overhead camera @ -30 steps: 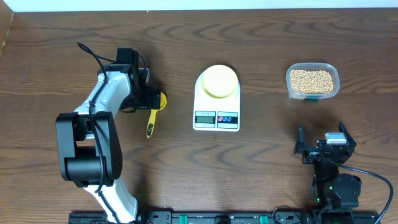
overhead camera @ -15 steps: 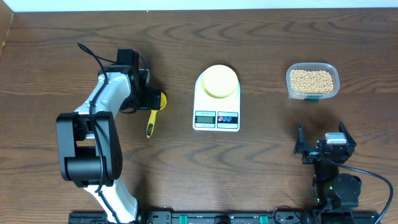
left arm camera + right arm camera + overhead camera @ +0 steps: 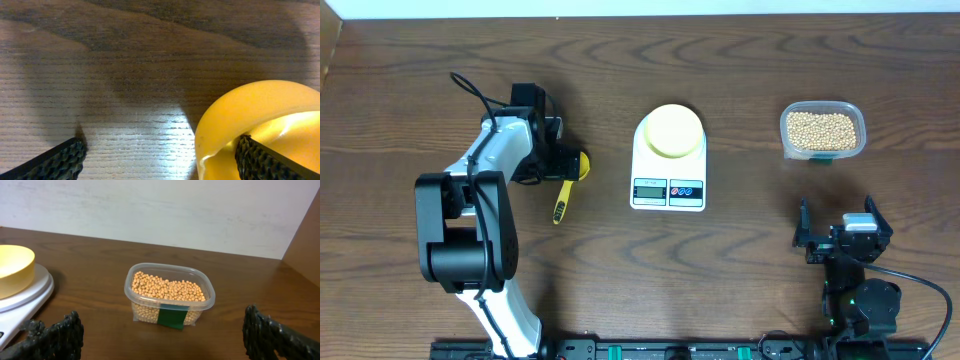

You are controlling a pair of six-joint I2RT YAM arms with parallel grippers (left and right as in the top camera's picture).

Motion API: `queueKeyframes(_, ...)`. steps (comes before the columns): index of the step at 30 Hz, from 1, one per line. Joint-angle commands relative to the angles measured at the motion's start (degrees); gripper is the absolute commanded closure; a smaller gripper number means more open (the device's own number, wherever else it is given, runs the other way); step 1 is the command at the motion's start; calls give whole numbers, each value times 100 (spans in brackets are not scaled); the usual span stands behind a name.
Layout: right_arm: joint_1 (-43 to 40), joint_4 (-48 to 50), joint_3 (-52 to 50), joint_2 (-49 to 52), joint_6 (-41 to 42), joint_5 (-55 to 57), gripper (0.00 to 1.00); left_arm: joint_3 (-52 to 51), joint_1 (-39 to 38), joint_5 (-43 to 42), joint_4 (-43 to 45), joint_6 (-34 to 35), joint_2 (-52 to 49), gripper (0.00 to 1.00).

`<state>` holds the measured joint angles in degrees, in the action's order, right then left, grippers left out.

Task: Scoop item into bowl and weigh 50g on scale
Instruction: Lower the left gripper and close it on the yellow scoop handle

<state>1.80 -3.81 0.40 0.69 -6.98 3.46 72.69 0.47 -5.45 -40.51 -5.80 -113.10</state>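
Spotted left pincer (image 3: 159, 159) spread wide, straddling the yellow scoop (image 3: 250, 112) rim at 9 o'clock; right pincer (image 3: 164, 341) gaping empty at 3.

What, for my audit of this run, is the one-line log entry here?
left gripper open, straddling scoop rim | right gripper open, empty | bowl empty on scale | beans in tub

Overhead: straight down, whole dark wooden surface (image 3: 740, 60) framed. Left wrist: very close above surface, yellow plastic scoop (image 3: 240, 110) at lower right. Right wrist: low, near-level, facing clear plastic tub (image 3: 170, 297), white flat scale (image 3: 35, 287); overhead shares both.
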Motion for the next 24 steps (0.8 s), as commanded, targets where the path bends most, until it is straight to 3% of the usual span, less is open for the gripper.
queueKeyframes(1,39,-22,-9,-42,-81,46,1,-48,-7,9,13,33,-177,4)
queueKeyframes(6,39,-22,-9,-42,-81,46,1,-46,-7,9,35,33,-177,4)
queueKeyframes(24,39,-22,-9,-42,-81,46,1,-46,-7,9,35,33,-177,46)
